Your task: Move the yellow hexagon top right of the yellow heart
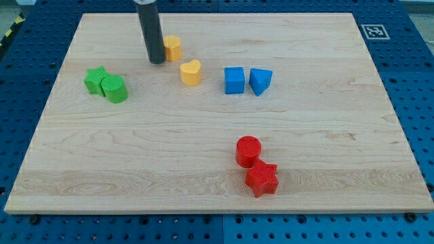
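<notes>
The yellow hexagon (173,47) sits near the view's top, left of centre. The yellow heart (191,72) lies just below and to the right of it, a small gap apart. My tip (157,61) is at the hexagon's left side, close to or touching it, and to the upper left of the heart. The rod partly hides the hexagon's left edge.
A green star (96,79) and a green cylinder (114,89) touch at the view's left. A blue cube (234,80) and a blue triangle (260,81) lie right of the heart. A red cylinder (248,150) and a red star (261,179) sit at lower right.
</notes>
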`<state>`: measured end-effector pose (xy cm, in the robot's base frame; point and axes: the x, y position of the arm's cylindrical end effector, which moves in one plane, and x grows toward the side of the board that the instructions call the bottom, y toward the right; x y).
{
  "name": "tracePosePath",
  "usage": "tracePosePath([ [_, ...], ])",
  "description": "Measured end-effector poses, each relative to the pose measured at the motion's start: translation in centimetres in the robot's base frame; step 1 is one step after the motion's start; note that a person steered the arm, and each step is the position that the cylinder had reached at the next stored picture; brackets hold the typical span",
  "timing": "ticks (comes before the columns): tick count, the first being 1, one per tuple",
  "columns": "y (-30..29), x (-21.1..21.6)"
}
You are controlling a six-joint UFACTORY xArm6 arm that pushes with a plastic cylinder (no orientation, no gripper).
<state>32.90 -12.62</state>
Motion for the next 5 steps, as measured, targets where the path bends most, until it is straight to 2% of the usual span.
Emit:
tracePosePath([
  [2,-0.7,-1.0],
  [5,4.3,-3.7],
])
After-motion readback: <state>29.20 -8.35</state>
